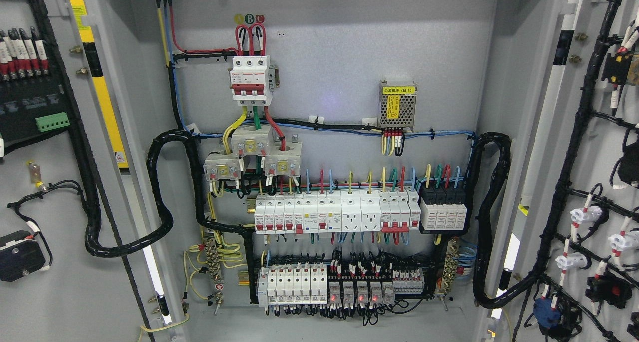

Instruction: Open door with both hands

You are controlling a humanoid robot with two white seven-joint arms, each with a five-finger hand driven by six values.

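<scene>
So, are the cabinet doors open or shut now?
Open. Both the left door and the right door are swung wide, showing their wired inner faces and the breakers inside.

Two open doors, left door and right door; one three-pole main breaker; three grey current transformers; one mesh power supply; two white sockets; three coloured dots; four lit relays

Main breaker: bare back panel lay free to its right; breaker rows crowded below; black cable looms blocked both flanks; left door and right door stood open.
</scene>
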